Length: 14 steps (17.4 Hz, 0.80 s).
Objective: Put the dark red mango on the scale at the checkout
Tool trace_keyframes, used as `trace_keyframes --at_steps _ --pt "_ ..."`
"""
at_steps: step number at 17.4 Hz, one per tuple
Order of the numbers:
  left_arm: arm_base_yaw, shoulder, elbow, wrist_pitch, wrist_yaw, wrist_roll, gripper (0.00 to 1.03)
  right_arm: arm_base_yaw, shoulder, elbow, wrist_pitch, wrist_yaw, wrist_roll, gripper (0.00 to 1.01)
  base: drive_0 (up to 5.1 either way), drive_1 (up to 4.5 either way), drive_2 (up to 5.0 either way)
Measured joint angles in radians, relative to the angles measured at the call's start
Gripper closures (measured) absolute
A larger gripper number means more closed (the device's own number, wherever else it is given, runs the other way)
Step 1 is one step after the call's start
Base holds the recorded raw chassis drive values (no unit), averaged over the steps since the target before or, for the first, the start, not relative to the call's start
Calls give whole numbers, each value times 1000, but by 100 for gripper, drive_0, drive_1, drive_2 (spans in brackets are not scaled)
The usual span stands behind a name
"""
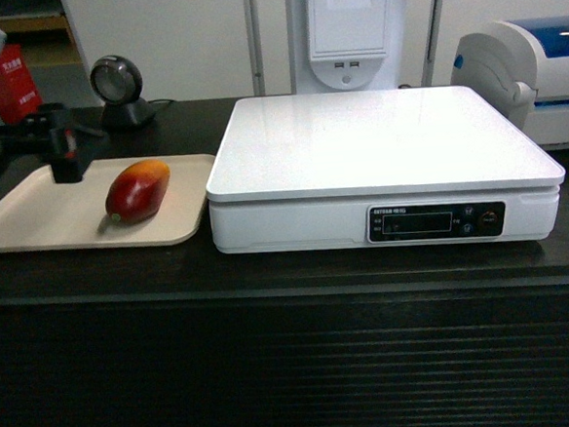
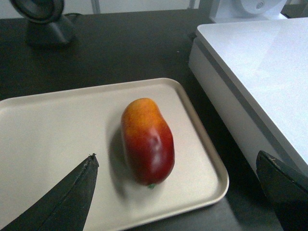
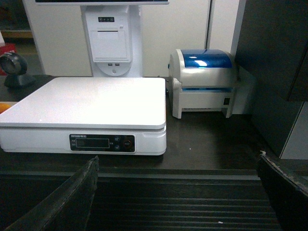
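Observation:
The dark red mango [image 1: 138, 190] [image 2: 147, 142] lies on its side on a beige tray [image 1: 31, 217] [image 2: 43, 130], its orange-yellow end pointing away from the front edge. Just right of the tray stands the white scale [image 1: 378, 153] [image 2: 260, 72] [image 3: 91, 103], top plate bare, on the dark checkout counter [image 1: 295, 369] [image 3: 178, 207]. My left gripper [image 1: 66, 168] [image 2: 176, 155] hovers over the tray's left part, open, with the mango ahead of its fingers and untouched. My right gripper [image 3: 178, 158] is open and holds nothing, in front of the ribbed counter panel, right of the scale.
A black round barcode scanner [image 1: 118, 88] [image 2: 41, 14] [image 3: 12, 67] stands behind the tray. A white-and-blue label printer [image 1: 529, 74] [image 3: 204, 82] sits right of the scale. A white receipt terminal [image 1: 349, 23] rises behind the scale.

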Motion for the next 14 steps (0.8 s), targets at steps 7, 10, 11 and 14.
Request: trace_keyframes --at_steps 7,10,11,14 --pt "-16 322 455 -285 0 -42 5 0 0 0 0 0 0 3 0 0 0" --pt "-10 424 638 -418 22 -83 5 0 0 0 0 0 0 3 0 0 0" --pt "-10 447 674 -454 24 -85 5 0 0 0 0 0 0 3 0 0 0" --pt "-11 460 694 -481 25 -85 5 0 0 0 0 0 0 3 0 0 0"
